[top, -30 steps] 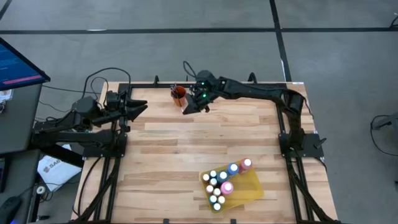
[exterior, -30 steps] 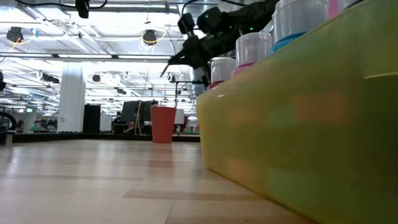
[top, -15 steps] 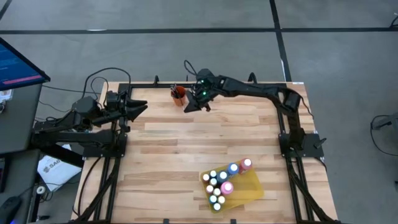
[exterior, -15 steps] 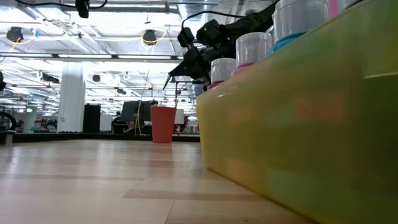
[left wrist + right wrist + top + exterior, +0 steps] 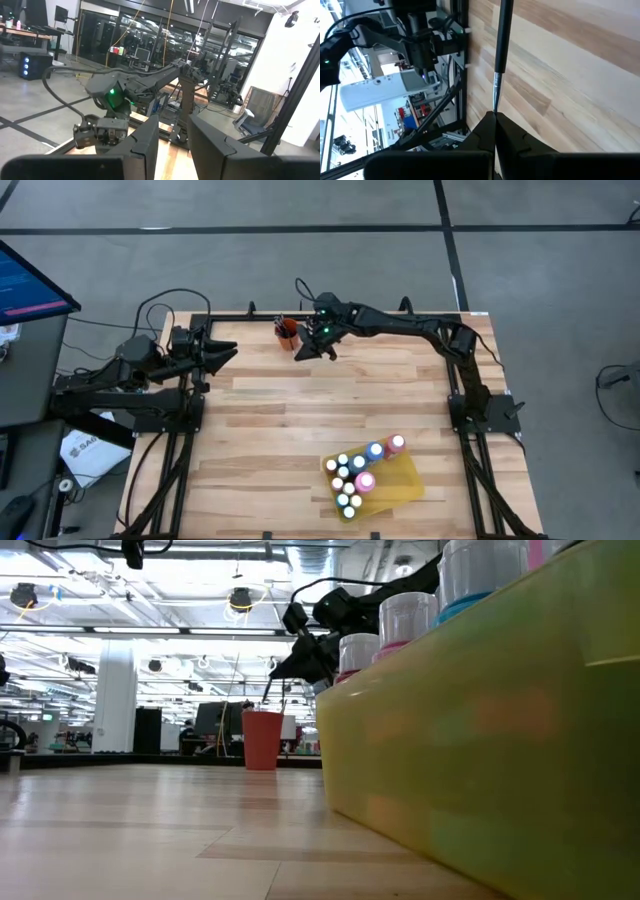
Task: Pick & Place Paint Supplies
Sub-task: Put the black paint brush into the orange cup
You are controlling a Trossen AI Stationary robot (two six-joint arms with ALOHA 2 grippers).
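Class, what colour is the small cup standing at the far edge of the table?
The cup is orange, clearest in the low view.

Orange cup [image 5: 288, 331], yellow tray [image 5: 405, 481], white-capped blue and pink paint bottles [image 5: 360, 470], pale striped wooden table [image 5: 300, 410]

The table [image 5: 300, 410], filling the centre of the high view, is showing pale wood planks with a smooth, faintly glossy finish. The yellow tray [image 5: 400, 478], lower right, is looking like smooth translucent plastic. The paintbrush [image 5: 502, 35] is presenting a matt dark handle and a shiny metal ferrule. The orange cup [image 5: 262, 740] is appearing matt.
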